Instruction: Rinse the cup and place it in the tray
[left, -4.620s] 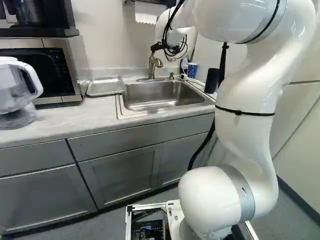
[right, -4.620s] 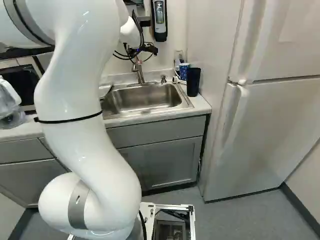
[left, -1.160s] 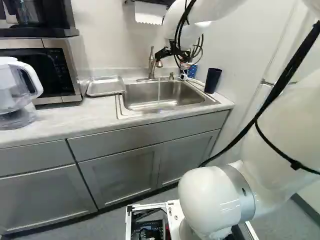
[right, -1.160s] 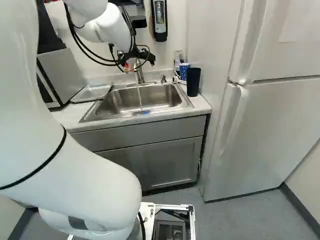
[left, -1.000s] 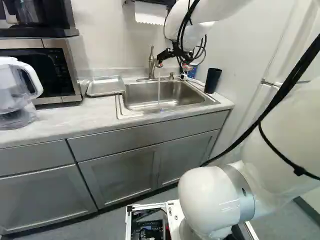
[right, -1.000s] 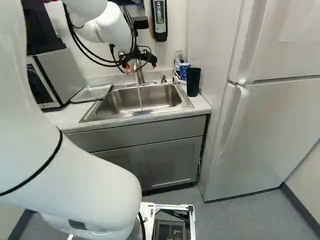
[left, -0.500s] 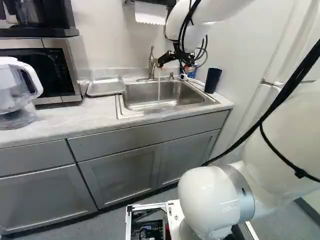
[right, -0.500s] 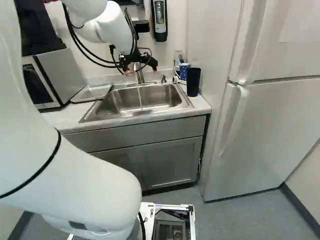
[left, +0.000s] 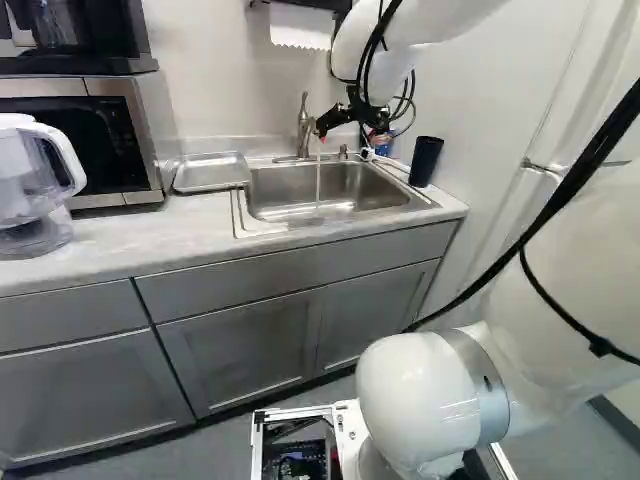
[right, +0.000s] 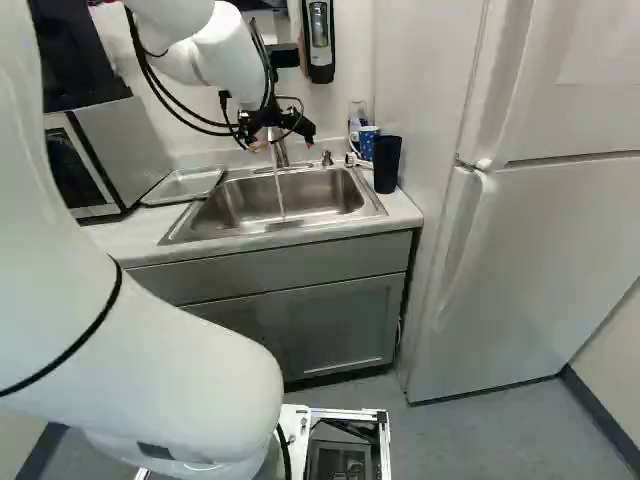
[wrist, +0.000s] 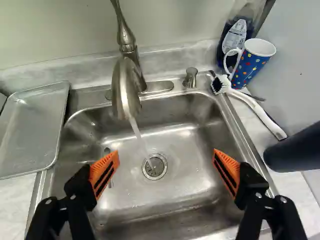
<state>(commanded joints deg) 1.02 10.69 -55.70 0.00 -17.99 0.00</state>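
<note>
A pale counter (left: 120, 235) is running along the wall above grey cabinets (left: 85, 390). The gripper (right: 281, 144) is hovering over the sink (left: 285, 205), up near the middle of the right base view, and its two fingers are standing wide apart, orange pads (wrist: 106, 170) facing each other. Below and between them in the wrist view, the drain (wrist: 154, 166) is showing. The faucet (left: 304, 130) is running just ahead of the gripper, and water (left: 318, 188) is falling into the sink.

Two cups are standing outside the sink, and I can't tell which one is meant: the dark cup (right: 387, 165) is standing upright on the counter, right of the sink in the right base view, and the dotted mug (wrist: 249, 65) is sitting behind it by the wall. A white brush (wrist: 252, 105) is lying beside the mug, and a soap bottle (wrist: 234, 40) is standing behind it.

On the sink's other side, the metal tray (left: 212, 173) is resting flat, left of the faucet in the left base view. Farther out, a microwave (left: 145, 130) and a clear pitcher (left: 30, 180) are filling that view's left edge, while a white fridge (right: 560, 230) is standing at the right of the right base view.
</note>
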